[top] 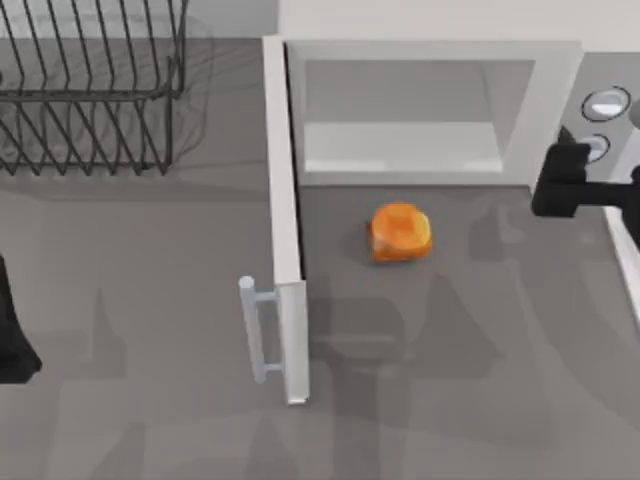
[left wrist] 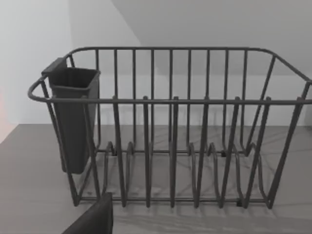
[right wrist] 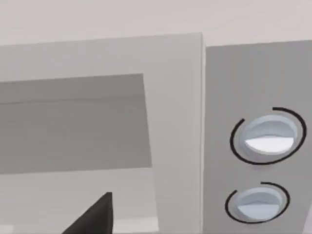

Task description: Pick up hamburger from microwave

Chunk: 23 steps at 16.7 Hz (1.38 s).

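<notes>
The open door (top: 288, 290) of the microwave (top: 430, 105) is swinging out toward six o'clock, handle (top: 252, 330) on its nine o'clock face. The hamburger (top: 400, 233) is sitting on the table (top: 150, 300) just outside the cavity. The right gripper (top: 562, 183) is hovering at three o'clock beside the dials (right wrist: 267, 136); its spread cannot be told. The left arm (top: 12, 335) is idling at nine o'clock, facing the wire rack (left wrist: 170, 131).

Grey table (top: 150, 300) with faint, soft shadows under diffuse light; a black wire dish rack (top: 90, 90) at its far left; a pale, plain wall (left wrist: 29, 58) behind.
</notes>
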Each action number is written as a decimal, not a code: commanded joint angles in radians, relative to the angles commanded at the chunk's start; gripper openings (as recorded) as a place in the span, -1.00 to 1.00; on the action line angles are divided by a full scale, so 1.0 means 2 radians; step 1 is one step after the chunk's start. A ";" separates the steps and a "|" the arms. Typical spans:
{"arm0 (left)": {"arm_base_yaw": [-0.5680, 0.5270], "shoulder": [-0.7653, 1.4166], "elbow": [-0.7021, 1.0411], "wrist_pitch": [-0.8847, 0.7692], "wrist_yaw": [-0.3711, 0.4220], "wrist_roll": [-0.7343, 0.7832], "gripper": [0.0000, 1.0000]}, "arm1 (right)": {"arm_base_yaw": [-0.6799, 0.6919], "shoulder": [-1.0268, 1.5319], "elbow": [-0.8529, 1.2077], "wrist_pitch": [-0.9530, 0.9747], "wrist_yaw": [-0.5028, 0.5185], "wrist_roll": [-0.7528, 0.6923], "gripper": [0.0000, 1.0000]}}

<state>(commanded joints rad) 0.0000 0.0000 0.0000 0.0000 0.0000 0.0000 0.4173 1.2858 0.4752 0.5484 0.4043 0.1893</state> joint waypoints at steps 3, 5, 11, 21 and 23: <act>0.000 0.000 0.000 0.000 0.000 0.000 1.00 | 0.050 0.153 0.056 0.065 0.048 0.023 1.00; 0.000 0.000 0.000 0.000 0.000 0.000 1.00 | 0.081 0.249 0.091 0.106 0.078 0.037 1.00; 0.000 0.000 0.000 0.000 0.000 0.000 1.00 | 0.156 0.479 0.176 0.205 0.150 0.071 1.00; 0.000 0.000 0.000 0.000 0.000 0.000 1.00 | 0.182 0.536 0.215 0.241 0.186 0.059 1.00; 0.000 0.000 0.000 0.000 0.000 0.000 1.00 | 0.179 0.542 0.223 0.238 0.182 0.058 1.00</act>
<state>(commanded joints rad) 0.0000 0.0000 0.0000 0.0000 0.0000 0.0000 0.7747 2.3693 0.9208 1.0245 0.7690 0.3044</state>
